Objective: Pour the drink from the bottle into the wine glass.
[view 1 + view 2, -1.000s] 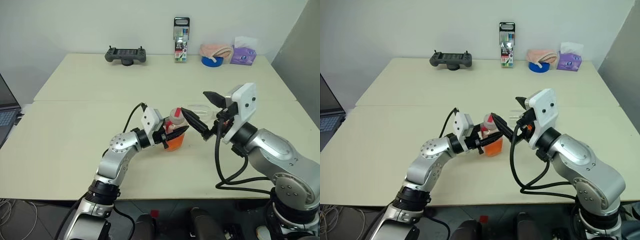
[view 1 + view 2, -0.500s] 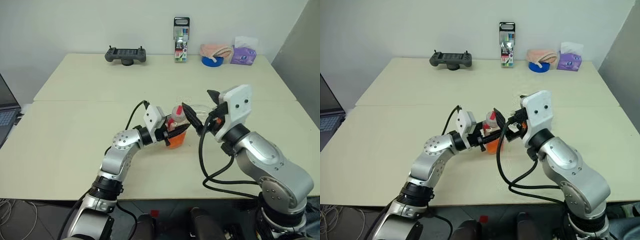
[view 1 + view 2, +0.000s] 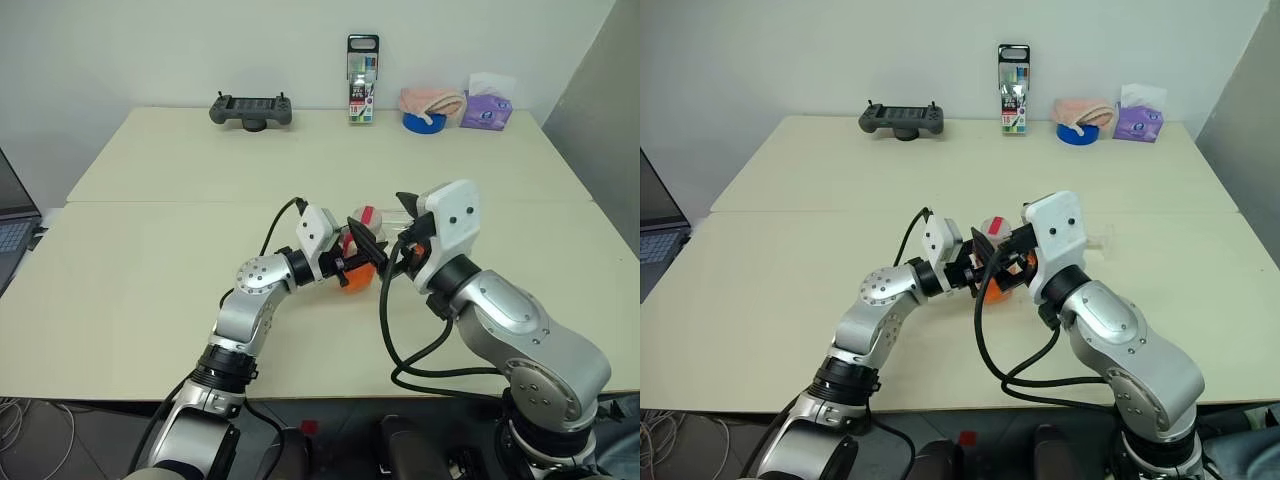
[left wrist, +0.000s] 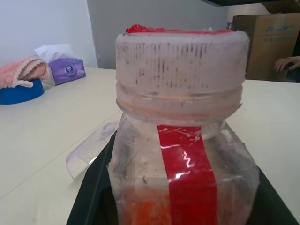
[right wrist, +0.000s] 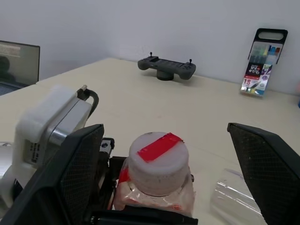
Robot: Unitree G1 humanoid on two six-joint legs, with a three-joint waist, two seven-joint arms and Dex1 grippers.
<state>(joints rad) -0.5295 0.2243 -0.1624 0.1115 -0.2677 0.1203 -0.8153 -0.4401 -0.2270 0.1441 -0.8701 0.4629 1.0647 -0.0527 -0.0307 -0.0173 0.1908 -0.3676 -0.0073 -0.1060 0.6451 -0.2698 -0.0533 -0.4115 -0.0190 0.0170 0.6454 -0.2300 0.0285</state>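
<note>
Left tool (image 3: 352, 268) clamped bottle (image 5: 158, 177) by body, upright, near centre of surface (image 3: 150, 250), so cap (image 5: 158, 158) stayed free. Right tool (image 5: 164, 180) wide, one finger each side of cap, likely for unscrewing. Wine glass (image 5: 236, 198) lay on side just right of bottle. Drink (image 4: 143, 211) inside bottle.

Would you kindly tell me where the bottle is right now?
The bottle stands upright near the table's middle, clamped in the left pincer, its capped top between the open right pincer's fingers, the wine glass just beyond.
</note>
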